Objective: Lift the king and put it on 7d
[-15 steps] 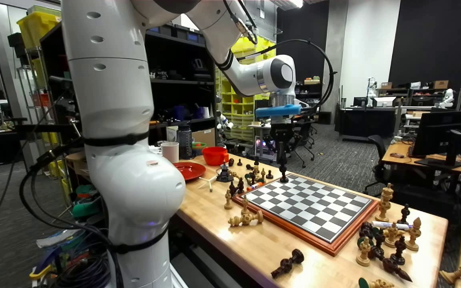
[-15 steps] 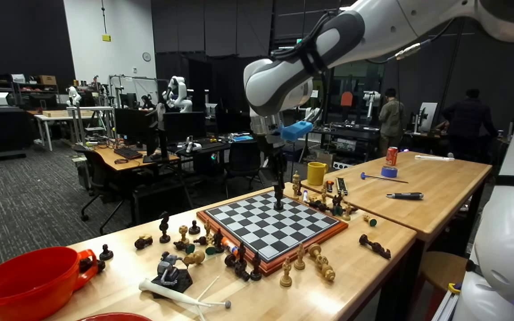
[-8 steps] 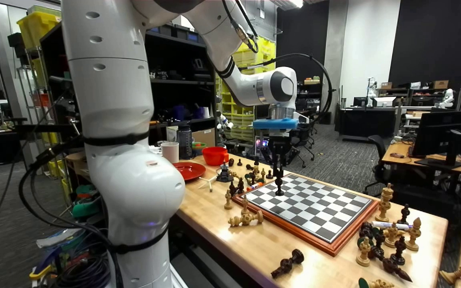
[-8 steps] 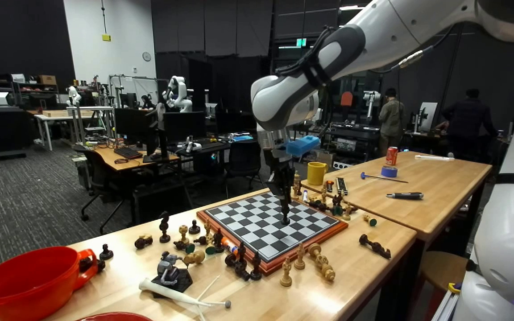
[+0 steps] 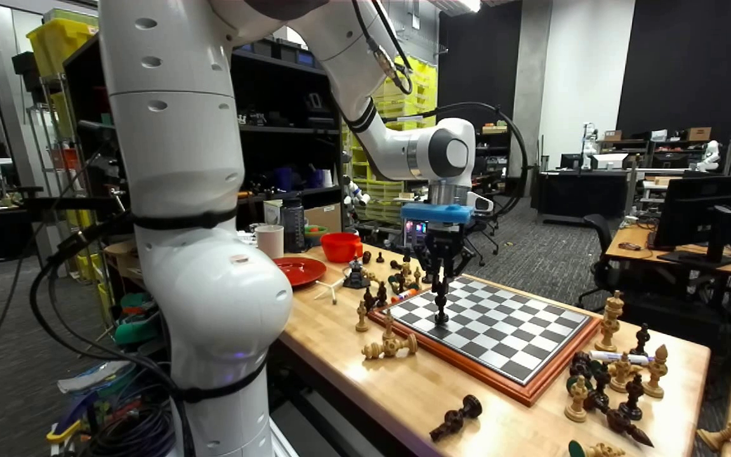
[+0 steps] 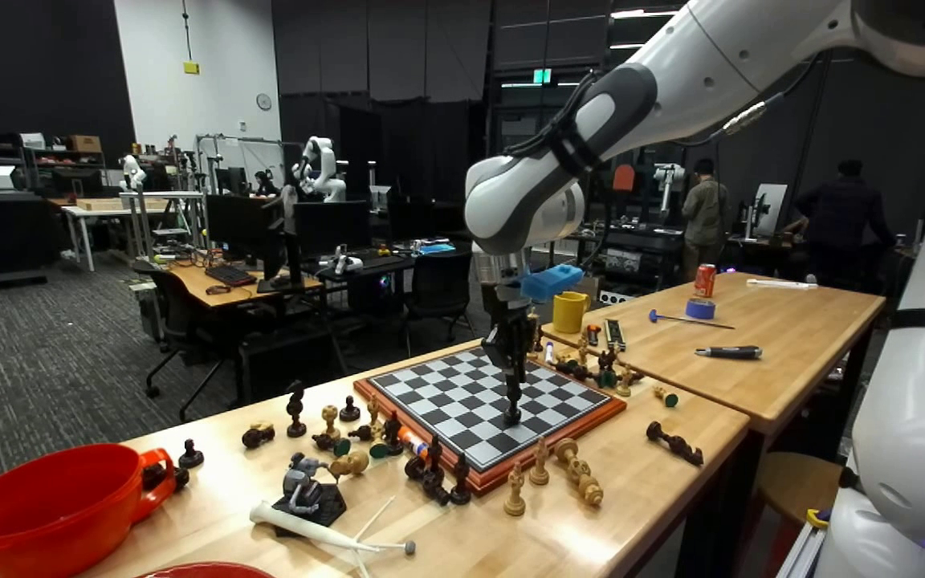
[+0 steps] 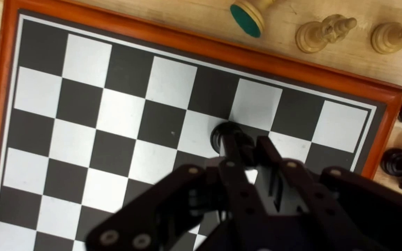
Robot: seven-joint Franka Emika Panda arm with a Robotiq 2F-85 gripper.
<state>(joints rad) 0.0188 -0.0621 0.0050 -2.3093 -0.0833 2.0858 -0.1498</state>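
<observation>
The king (image 5: pixel 441 308) is a dark, slender chess piece, also seen in an exterior view (image 6: pixel 513 401). It stands upright, its base on or just above the chessboard (image 5: pixel 499 320). My gripper (image 5: pixel 443 282) points down from above, shut on the king's upper part. In the wrist view, my gripper's fingers (image 7: pixel 246 139) have the king (image 7: pixel 245 147) between them and partly hide it. There its round base shows over the border of a light and a dark square, in the second row from the board's rim (image 7: pixel 152 33). Square labels cannot be read.
Pale pieces (image 5: pixel 389 346) stand and lie beside the board's near edge. More pieces (image 5: pixel 619 381) crowd one side. Dark pieces (image 6: pixel 430 478), a marker (image 6: pixel 413 441) and a small figure (image 6: pixel 302 486) lie at the opposite side. A red cup (image 6: pixel 53 514) stands farther along.
My gripper has come down with the king in it, bringing the king's base lower, to or near the board's surface, and a little toward the board's near edge.
</observation>
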